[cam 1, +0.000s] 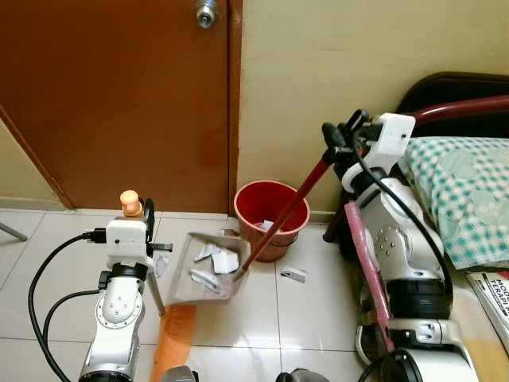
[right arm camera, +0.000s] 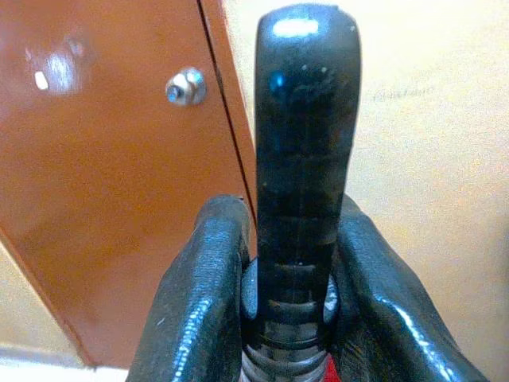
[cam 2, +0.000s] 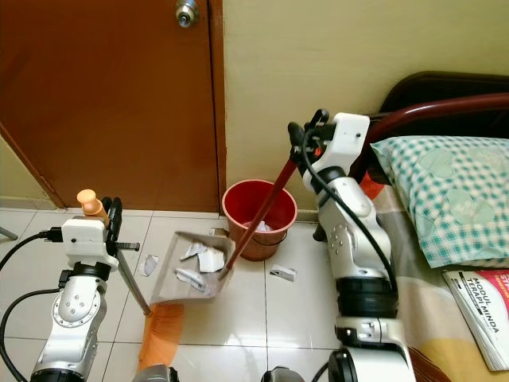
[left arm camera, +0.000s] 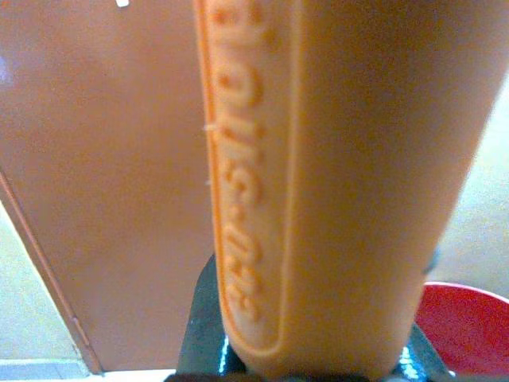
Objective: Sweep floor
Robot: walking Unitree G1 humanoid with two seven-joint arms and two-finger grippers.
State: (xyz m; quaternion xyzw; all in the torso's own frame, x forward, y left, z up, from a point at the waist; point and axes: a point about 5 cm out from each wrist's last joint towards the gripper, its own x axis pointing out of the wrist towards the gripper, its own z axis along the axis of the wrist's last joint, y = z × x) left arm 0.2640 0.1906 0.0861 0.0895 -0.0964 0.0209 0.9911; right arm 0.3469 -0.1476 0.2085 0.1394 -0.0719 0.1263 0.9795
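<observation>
Nearest, my left gripper [cam 1: 141, 213] clamps the orange broom handle [left arm camera: 318, 183], bristles [cam 2: 161, 330] on the tiled floor [cam 1: 318, 318]. Beyond, the grey dustpan [cam 1: 208, 269] holds paper scraps [cam 1: 216, 256] (more scraps lie beside it). My right gripper [right arm camera: 290, 286] pinches the dustpan's black-tipped red handle [cam 1: 288, 208], before the red bucket [cam 1: 270, 203] and brown door [cam 1: 119, 95].
</observation>
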